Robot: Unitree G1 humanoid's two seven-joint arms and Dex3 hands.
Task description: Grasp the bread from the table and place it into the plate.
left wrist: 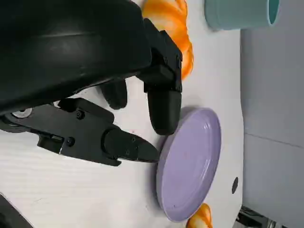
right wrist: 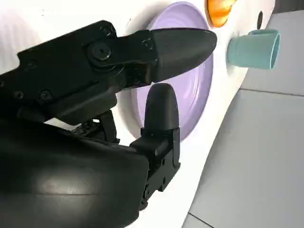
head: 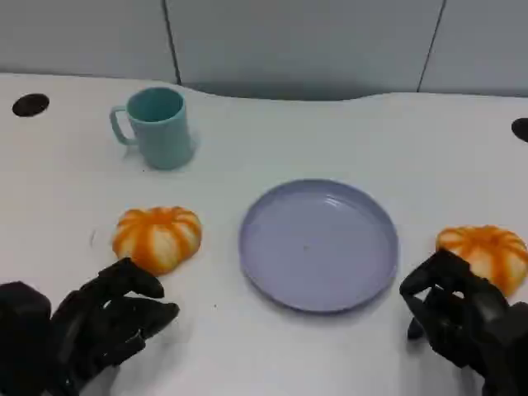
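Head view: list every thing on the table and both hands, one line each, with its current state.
Left bread: on the table left of the plate, not held.
Right bread: on the table right of the plate, not held.
Plate: upright, nothing in it.
Mug: upright, handle toward the left.
Left hand: fingers apart, holding nothing, just short of the left bread.
Right hand: fingers apart, holding nothing, beside the right bread.

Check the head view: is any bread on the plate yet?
No, the purple plate is bare; one orange bread roll lies on the table to its left and another to its right.
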